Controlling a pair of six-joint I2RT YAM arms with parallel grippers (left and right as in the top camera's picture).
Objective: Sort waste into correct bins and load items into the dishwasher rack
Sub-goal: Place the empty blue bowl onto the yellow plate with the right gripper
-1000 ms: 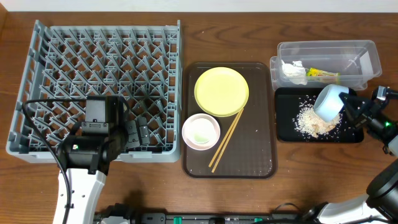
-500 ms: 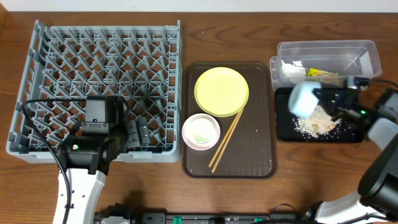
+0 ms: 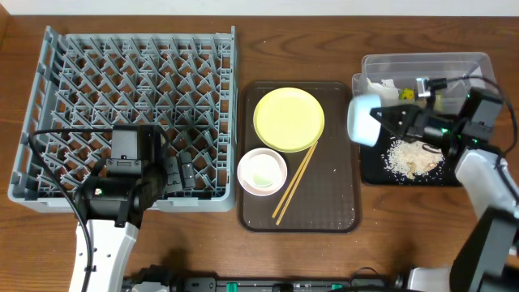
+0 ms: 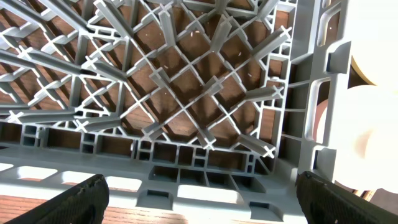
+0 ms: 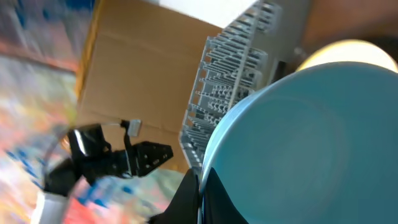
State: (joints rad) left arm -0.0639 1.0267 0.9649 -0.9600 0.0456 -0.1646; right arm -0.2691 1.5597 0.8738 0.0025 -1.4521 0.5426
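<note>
My right gripper (image 3: 388, 120) is shut on the rim of the light-blue bowl (image 3: 364, 119) and holds it on its side above the gap between the brown serving tray and the black tray (image 3: 370, 172); the bowl fills the lower right part of the right wrist view (image 5: 305, 130). Rice grains (image 3: 412, 158) lie heaped in the black tray. The clear tub (image 3: 474, 75) holds the white napkin (image 3: 381, 88) and the printed wrapper (image 3: 405, 95). The yellow plate (image 3: 289, 118), white bowl (image 3: 262, 171) and chopsticks (image 3: 294, 182) sit on the serving tray. My left gripper (image 4: 199, 202) is open over the grey rack's (image 3: 130, 105) front right edge (image 4: 205, 180).
The brown serving tray (image 3: 336, 203) lies between the rack and the two bins. The left arm's body (image 3: 122, 182) covers the rack's front part. Bare wooden table (image 3: 405, 235) shows in front of the trays.
My right gripper has carried the light-blue bowl leftward from over the black tray to its left end, beside the serving tray. The left arm has not moved.
</note>
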